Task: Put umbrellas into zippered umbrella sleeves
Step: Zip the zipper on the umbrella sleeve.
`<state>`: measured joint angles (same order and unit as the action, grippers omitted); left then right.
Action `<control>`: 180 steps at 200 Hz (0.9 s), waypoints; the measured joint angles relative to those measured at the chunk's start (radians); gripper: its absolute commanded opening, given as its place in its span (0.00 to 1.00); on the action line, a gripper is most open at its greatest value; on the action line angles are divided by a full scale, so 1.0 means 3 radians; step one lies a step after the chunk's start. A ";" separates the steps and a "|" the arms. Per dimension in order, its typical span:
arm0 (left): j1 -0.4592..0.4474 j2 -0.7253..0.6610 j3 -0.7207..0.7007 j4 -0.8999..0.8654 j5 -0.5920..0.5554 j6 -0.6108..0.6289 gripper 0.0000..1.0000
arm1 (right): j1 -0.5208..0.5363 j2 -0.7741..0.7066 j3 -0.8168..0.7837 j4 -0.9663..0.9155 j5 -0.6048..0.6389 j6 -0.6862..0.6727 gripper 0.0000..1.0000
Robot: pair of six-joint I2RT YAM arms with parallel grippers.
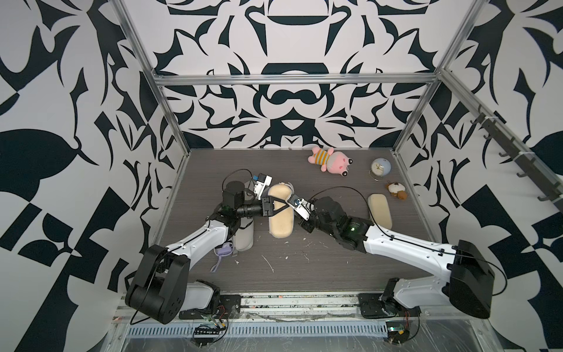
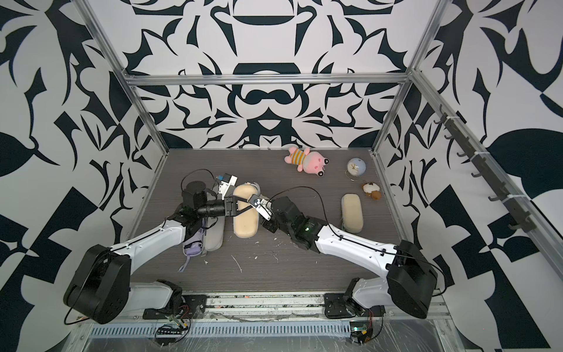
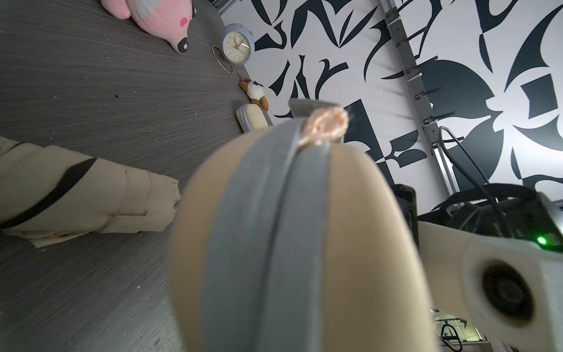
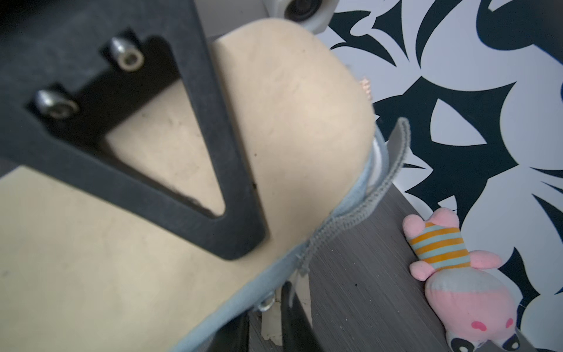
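A beige zippered sleeve [image 1: 280, 225] is held lengthwise above mid-table, with its grey zip band [image 3: 274, 243] facing the left wrist camera. My left gripper [image 1: 286, 204] is shut across its far half, one black finger [image 4: 213, 183] pressed on the top shell. At the sleeve's right edge my right gripper [image 4: 265, 323] has its fingers at the grey zip band by the metal ring. A cream umbrella [image 3: 91, 195] lies beside the sleeve's far end. The lavender umbrella [image 1: 224, 251] and a pale grey sleeve [image 1: 245, 237] lie under my left arm. A second beige sleeve [image 1: 380, 210] lies shut at the right.
A pink plush toy [image 1: 330, 160], a small round clock [image 1: 379, 167] and a little brown-and-white plush [image 1: 396, 190] sit at the back right. Metal frame posts and patterned walls close in the table on three sides.
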<state>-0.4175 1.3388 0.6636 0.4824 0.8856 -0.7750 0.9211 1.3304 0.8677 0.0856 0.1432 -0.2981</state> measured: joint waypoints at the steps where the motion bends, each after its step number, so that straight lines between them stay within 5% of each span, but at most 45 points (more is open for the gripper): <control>1: 0.0000 0.0001 0.0000 -0.0001 0.0001 0.0000 0.30 | 0.0001 0.0000 0.0000 0.0001 -0.0004 -0.0020 0.07; 9: -0.0004 0.0013 0.0003 0.0000 0.0004 0.0001 0.30 | 0.0004 0.0001 0.0000 0.0003 -0.0015 -0.0036 0.00; 77: 0.0014 0.0065 0.0216 -0.0406 0.0126 0.0211 0.31 | 0.0038 -0.0084 0.0000 -0.0161 -0.0006 -0.0183 0.00; 180: 0.0206 0.0182 0.0262 -0.0479 -0.0065 0.0113 0.18 | 0.0651 -0.0094 -0.0086 -0.0637 -0.0067 -0.0043 0.00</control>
<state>-0.3557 1.3933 0.7422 0.3386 0.8661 -0.7410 1.1164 1.3022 0.8417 -0.1055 0.1230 -0.3111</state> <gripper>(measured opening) 0.378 0.048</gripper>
